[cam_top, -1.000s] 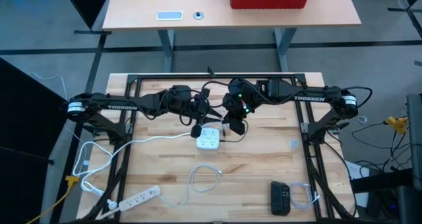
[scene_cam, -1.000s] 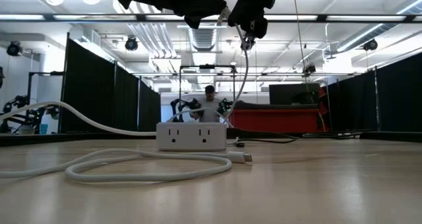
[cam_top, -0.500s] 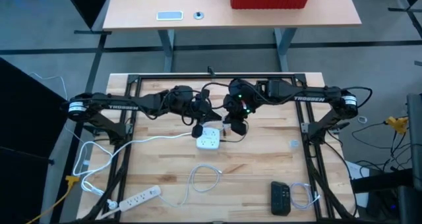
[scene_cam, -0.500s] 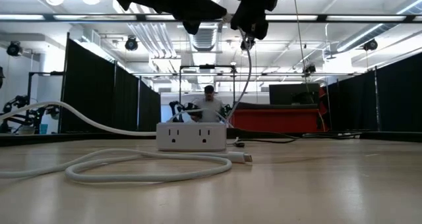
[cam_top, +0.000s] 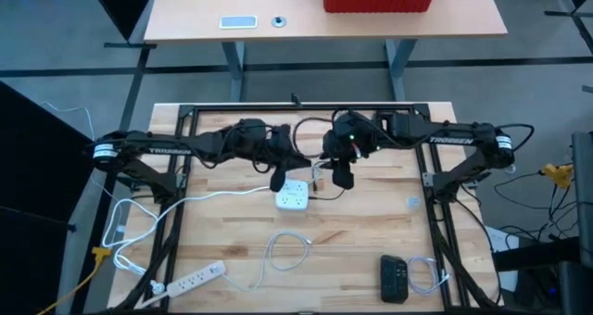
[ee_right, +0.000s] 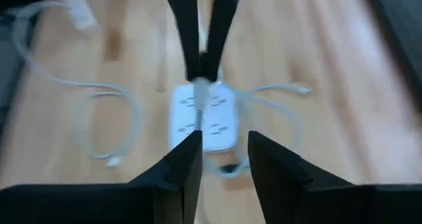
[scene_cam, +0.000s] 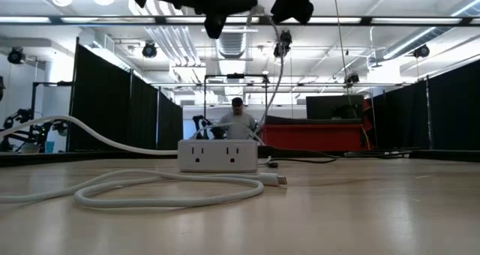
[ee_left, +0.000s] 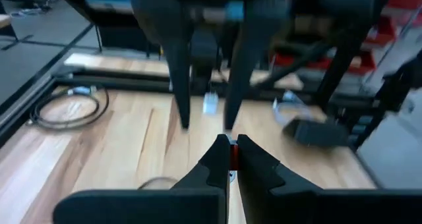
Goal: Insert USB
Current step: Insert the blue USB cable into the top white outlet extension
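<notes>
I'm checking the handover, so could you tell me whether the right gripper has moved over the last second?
Yes. In the high view the right gripper has pulled back toward its own side, away from the white power strip, which has stayed put.

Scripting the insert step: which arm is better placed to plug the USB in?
Left. Its gripper is shut on the USB cable directly above the white power block; the right gripper is open, empty, and off to the block's side.

Both arms are cut off by the low view's top edge, and the plug in the left gripper [ee_left: 229, 153] is blurred
</notes>
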